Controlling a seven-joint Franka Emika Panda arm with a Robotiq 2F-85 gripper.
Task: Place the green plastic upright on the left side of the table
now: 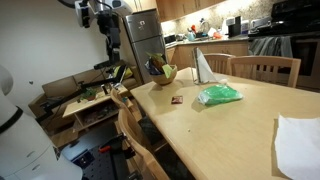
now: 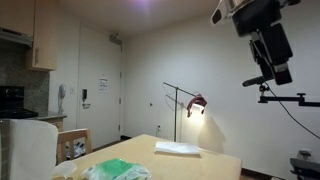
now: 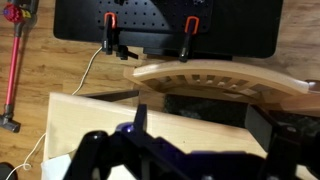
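The green plastic (image 1: 220, 95) lies flat on the tan wooden table (image 1: 200, 125), toward its far side. It also shows at the bottom edge of an exterior view (image 2: 118, 170). My gripper (image 1: 113, 55) hangs high in the air beyond the table's end, far from the plastic, and shows at the top right in an exterior view (image 2: 278, 72). In the wrist view my gripper (image 3: 197, 108) is open and empty, its two dark fingers wide apart above the table's edge (image 3: 95, 115).
An olive-yellow bowl (image 1: 163, 72) and a white pointed paper (image 1: 204, 66) stand at the table's far end. A small dark object (image 1: 176, 100) and a white sheet (image 1: 298, 140) lie on the top. Wooden chairs (image 3: 220, 80) ring the table. A cluttered low bench (image 1: 85, 100) stands beyond.
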